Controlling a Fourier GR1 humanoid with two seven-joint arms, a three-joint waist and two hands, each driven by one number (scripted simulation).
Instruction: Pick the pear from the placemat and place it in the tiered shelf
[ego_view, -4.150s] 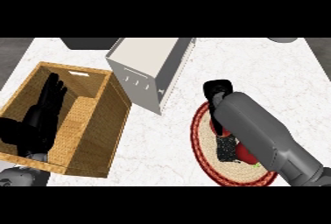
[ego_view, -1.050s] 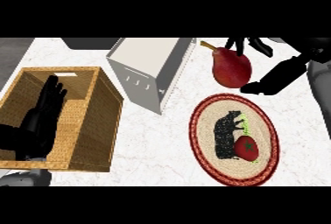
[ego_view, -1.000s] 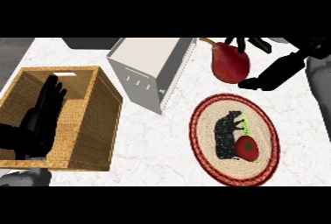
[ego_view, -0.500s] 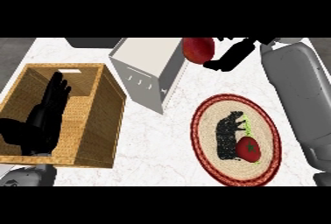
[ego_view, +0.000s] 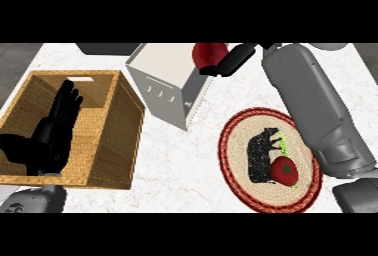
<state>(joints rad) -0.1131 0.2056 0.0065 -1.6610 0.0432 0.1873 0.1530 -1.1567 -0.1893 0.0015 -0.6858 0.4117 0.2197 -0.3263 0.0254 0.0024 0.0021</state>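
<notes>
Dark red pear (ego_view: 210, 53) has moved left, now over the white tiered shelf (ego_view: 171, 82), right hand (ego_view: 230, 61) curled round it; left hand (ego_view: 52, 127) open above the wicker basket (ego_view: 103, 150); round woven placemat (ego_view: 240, 145) in front, at the right

The pear (ego_view: 209, 53) is dark red. The shelf (ego_view: 171, 80) is off-white with grey side walls. Right of the shelf, the placemat (ego_view: 238, 150) is woven tan, ringed in red bands, with a black bear figure at its middle. On it lies a red tomato (ego_view: 284, 169) with a green calyx. Left of the shelf, the basket (ego_view: 103, 125) is golden-brown wicker. The counter (ego_view: 181, 165) is white marble, grey-veined. Both hands (ego_view: 52, 127) (ego_view: 232, 60) are black, the forearms grey.
</notes>
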